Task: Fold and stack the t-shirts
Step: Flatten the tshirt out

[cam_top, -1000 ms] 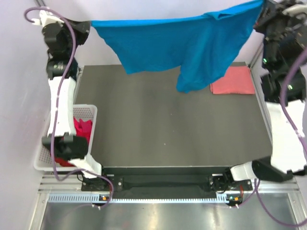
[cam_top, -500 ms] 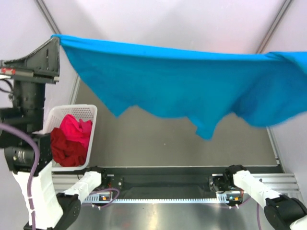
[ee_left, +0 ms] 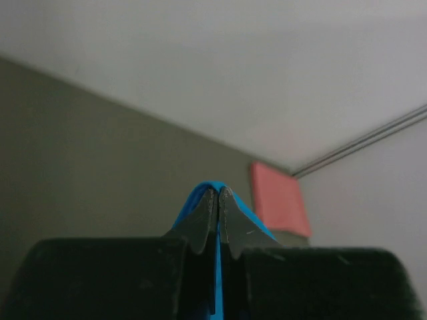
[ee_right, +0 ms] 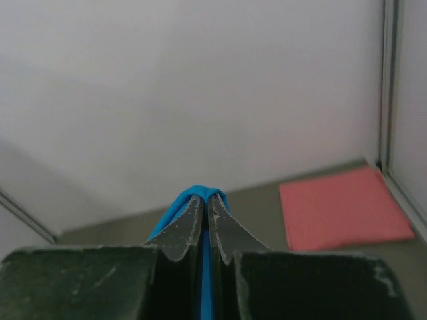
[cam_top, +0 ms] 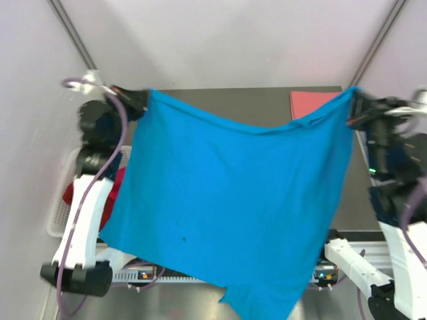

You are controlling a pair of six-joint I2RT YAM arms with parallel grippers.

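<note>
Left fingers point(ee_left: 200, 223): pressed together, pinching a fold of the blue shirt point(cam_top: 227, 213). The wrist view shows blue cloth bulging over the tips and running down the seam between the two fingers.

Right fingers point(ee_right: 183, 230): likewise pressed together on a fold of the blue shirt, with cloth rising over the tips and down between them.

Blue shirt: held by its two upper corners, one at each arm, and raised off the worktop point(cam_top: 267, 103). It hangs as a broad sheet between the arms. Its top edge sags in the middle. From above, the sheet hides most of the worktop and the near rail. The lower edge is uneven, with one flap hanging lowest at the bottom right of centre.

Pink shirt point(cam_top: 310, 103): folded flat at the far right corner of the worktop, apart from both arms. Both wrist views show it lying there.

Basket point(cam_top: 59, 223): to the left of the worktop, largely hidden by the left arm and the blue sheet. Red cloth point(cam_top: 68, 195) shows inside it; its shape cannot be made out.
</note>
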